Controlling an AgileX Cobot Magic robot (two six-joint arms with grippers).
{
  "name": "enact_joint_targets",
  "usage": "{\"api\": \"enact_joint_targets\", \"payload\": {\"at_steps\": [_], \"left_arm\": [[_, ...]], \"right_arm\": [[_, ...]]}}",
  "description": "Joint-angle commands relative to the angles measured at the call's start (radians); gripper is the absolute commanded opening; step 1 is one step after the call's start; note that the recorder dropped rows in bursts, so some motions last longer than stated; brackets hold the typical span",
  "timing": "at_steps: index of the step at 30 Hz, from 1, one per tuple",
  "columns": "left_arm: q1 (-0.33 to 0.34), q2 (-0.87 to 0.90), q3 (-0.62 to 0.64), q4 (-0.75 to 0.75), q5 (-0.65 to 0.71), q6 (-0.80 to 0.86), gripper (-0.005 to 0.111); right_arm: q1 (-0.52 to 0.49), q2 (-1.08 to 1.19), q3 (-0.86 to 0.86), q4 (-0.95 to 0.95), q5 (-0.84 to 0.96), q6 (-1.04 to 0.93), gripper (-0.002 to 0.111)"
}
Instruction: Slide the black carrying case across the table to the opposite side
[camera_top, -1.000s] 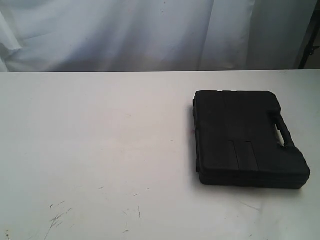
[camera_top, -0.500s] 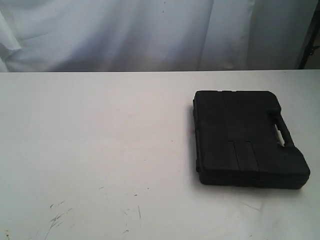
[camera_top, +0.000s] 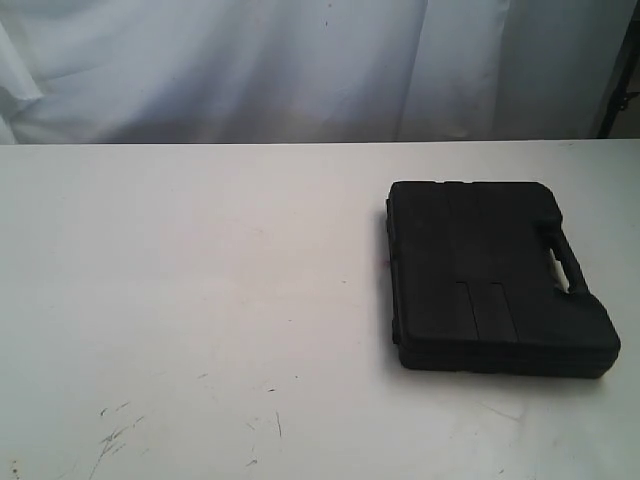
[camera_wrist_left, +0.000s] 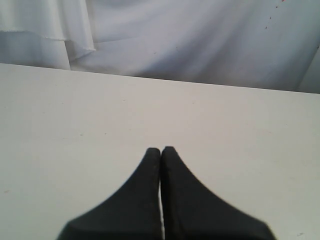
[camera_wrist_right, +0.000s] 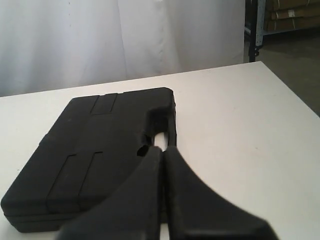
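**Right gripper** (camera_wrist_right: 162, 148): the two black tapered fingers are pressed together along their inner faces, with nothing clamped between them. The fingertips are well above the table, short of the case. They do not touch the handle.

**Black rectangular moulded-plastic carrying case** (camera_wrist_right: 95, 145): the case is closed and lies flat on the large plain white tabletop (camera_wrist_right: 240, 125). Its surface is matt black with rounded corners, and a seam runs around the side wall. The lid carries shallow rectangular panel outlines, two at the end nearer the gripper and one at the far end. The handle is integral with one long edge, the right-hand edge. The body of the case extends ahead of the fingertips and away to one side of them.

**Left gripper** (camera_wrist_left: 161, 149): the fingers are closed tip to tip and hold nothing. Bare tabletop lies below and ahead of them, up to the table's far edge.

**Surroundings**: in the exterior view the case occupies the right arm's half of the table. Thin dark scratches (camera_top: 115, 435) mark the left arm's half, well apart from the case. A white fabric curtain (camera_top: 300, 70) hangs beyond the far edge.
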Motion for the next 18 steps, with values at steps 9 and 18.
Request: {"api": "enact_joint_targets", "payload": {"at_steps": [9, 18], "left_arm": [[-0.005, -0.004, 0.005, 0.0, -0.006, -0.003, 0.0], [-0.005, -0.004, 0.005, 0.0, -0.006, -0.003, 0.0]], "right_arm": [[-0.004, -0.005, 0.009, -0.024, 0.046, -0.007, 0.0], [-0.004, -0.005, 0.009, -0.024, 0.055, -0.047, 0.0]]}}
